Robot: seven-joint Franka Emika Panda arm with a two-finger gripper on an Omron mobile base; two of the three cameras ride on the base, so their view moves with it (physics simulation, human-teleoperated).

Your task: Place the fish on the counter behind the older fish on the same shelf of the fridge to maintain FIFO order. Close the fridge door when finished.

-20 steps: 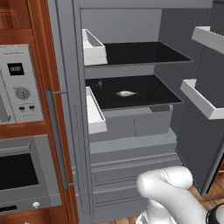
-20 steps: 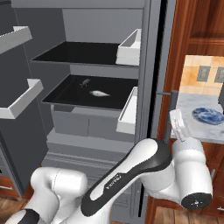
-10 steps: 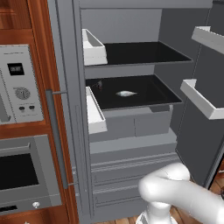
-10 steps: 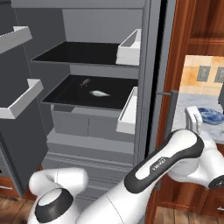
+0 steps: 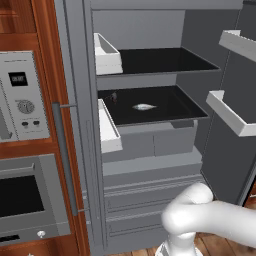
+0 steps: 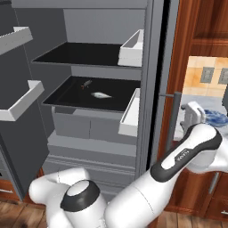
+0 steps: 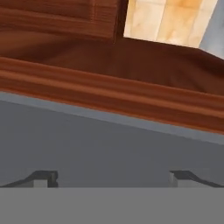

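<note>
Hand view: the gripper (image 7: 112, 177) is wide open and empty. The pale fish (image 6: 101, 95) lies on the fridge shelf (image 6: 67, 101). Swing toward nine o'clock, pushing the right fridge door closed from its outer side.

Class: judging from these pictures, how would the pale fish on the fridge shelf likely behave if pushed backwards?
The pale fish looks small and slender, so probably light. It lies flat on the smooth black shelf, so it would likely slide, not roll or tip.

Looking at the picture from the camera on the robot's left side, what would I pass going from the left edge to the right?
Oven control panel → fridge door handle → white door bin → pale older fish on the black shelf → white bin on the right door.
</note>
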